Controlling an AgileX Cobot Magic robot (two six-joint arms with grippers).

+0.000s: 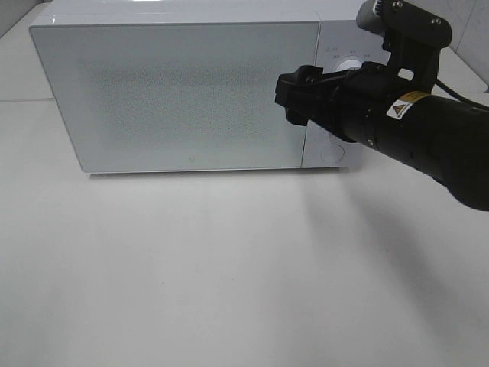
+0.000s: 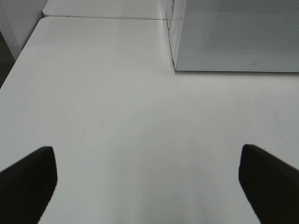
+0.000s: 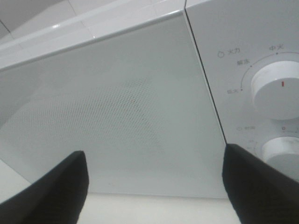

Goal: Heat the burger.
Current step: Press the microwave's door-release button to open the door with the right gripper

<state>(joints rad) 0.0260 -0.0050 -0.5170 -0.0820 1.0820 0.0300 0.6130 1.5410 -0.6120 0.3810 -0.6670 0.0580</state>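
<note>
From the high camera, a white microwave (image 1: 183, 92) is seen on the counter (image 1: 229, 267) with its door (image 1: 114, 69) shut, and the right end effector (image 1: 294, 95) is held at the door's edge by the control panel (image 1: 336, 145). In the left wrist view, the left end effector (image 2: 147, 156) is spread wide over the counter, gripping nothing. In the right wrist view, the jaws are parted and empty, facing the door beside the upper dial (image 3: 279, 91). The burger is seen nowhere (perhaps it is behind the frosted door), so heating is judged not yet started.
</note>
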